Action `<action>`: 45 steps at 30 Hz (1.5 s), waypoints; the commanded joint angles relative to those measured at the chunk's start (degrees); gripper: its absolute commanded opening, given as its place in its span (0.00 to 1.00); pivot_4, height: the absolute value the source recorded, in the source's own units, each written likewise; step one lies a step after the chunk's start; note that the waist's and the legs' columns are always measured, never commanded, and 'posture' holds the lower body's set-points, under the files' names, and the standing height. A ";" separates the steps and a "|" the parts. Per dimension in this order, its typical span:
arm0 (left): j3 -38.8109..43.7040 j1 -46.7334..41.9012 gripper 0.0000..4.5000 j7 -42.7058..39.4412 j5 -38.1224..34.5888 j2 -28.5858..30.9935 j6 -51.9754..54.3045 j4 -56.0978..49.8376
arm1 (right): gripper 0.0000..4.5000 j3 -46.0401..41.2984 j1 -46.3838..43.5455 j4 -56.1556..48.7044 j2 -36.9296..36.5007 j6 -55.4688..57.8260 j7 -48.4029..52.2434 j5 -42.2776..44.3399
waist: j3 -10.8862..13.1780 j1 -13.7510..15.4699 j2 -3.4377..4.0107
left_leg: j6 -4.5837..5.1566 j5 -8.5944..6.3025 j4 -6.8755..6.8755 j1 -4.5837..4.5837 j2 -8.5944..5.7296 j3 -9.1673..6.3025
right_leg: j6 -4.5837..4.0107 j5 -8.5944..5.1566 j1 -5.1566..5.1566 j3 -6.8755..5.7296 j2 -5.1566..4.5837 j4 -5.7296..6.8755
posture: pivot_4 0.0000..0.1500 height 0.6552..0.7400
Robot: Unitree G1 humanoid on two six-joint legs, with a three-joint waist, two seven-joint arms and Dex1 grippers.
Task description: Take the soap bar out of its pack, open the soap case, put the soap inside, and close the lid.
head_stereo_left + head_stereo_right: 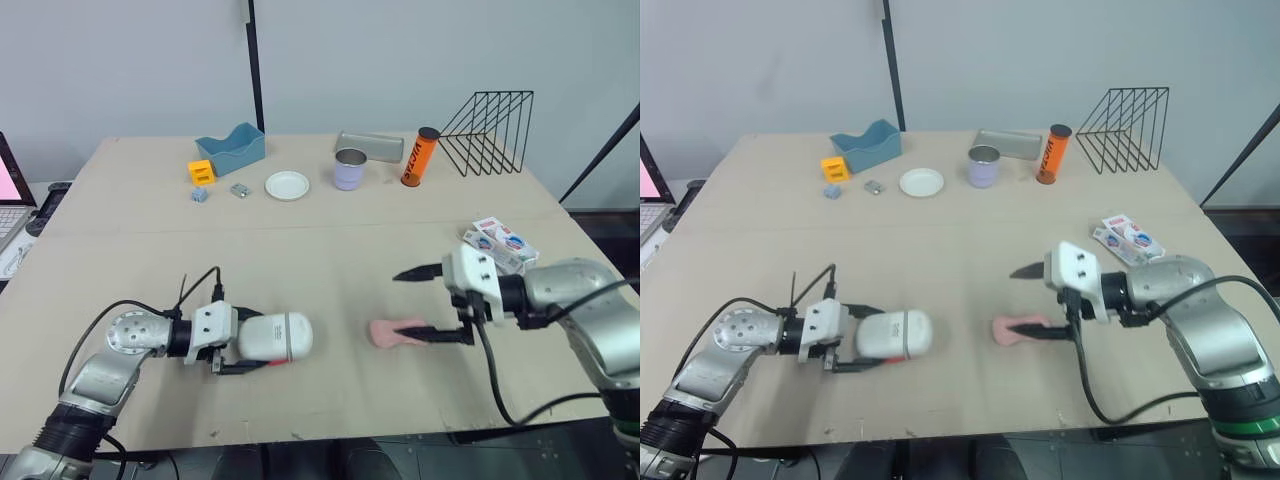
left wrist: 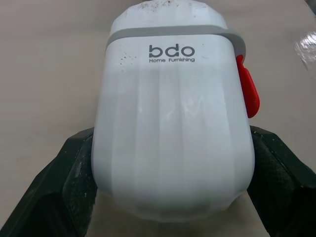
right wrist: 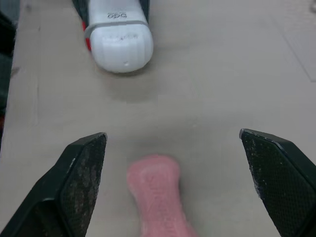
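the pink soap bar [image 1: 393,333] lies bare on the tan table [image 1: 330,250] below the wide-open fingers of the right claw [image 1: 408,304], the left claw [image 1: 255,347] hugs the shut white plastic soap case [image 2: 173,123], so i think a reach for the case's lid comes next.

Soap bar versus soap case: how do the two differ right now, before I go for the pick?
The soap bar is pink and slim; the soap case is white with a grey band and red latch, and bulkier. The soap bar lies free below the open right end effector; the soap case is clamped by the left end effector. Only the soap bar lies flat on the table.
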 commanded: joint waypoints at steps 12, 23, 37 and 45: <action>3.70 0.72 0.78 0.44 -4.04 3.95 3.09 -9.63 | 1.00 -6.29 -26.38 12.07 23.43 63.14 -25.04 22.18 | -0.10 0.06 -0.20 | 0.00 0.00 -0.09 -0.22 0.08 0.12 | -0.30 0.25 -0.38 0.06 0.06 0.03 | 1.00 0.99; 1.16 -1.03 0.78 3.74 -2.51 0.55 3.85 -11.09 | 1.00 -3.13 -22.90 17.27 26.26 63.14 -43.10 43.12 | -0.23 -0.10 -0.41 | 0.01 0.00 -0.09 -0.33 0.06 0.20 | 0.01 0.38 -0.45 0.11 0.13 0.02 | 1.00 0.99; -0.70 -3.07 0.78 5.09 -1.83 -1.80 3.77 -9.96 | 1.00 -3.18 -22.37 24.49 27.57 63.14 -57.49 57.92 | -0.24 -0.27 -0.42 | 0.02 -0.01 -0.10 -0.36 0.07 0.16 | 0.08 0.37 -0.48 0.21 0.32 0.01 | 1.00 0.99; -0.90 -3.04 0.78 5.37 -1.19 -2.11 2.61 -8.73 | 0.83 -3.25 -21.58 25.13 27.42 63.14 -63.12 62.64 | -0.24 -0.27 -0.42 | 0.03 -0.01 -0.10 -0.36 0.10 0.12 | 0.34 0.23 -0.49 0.22 0.34 0.01 | 1.00 0.99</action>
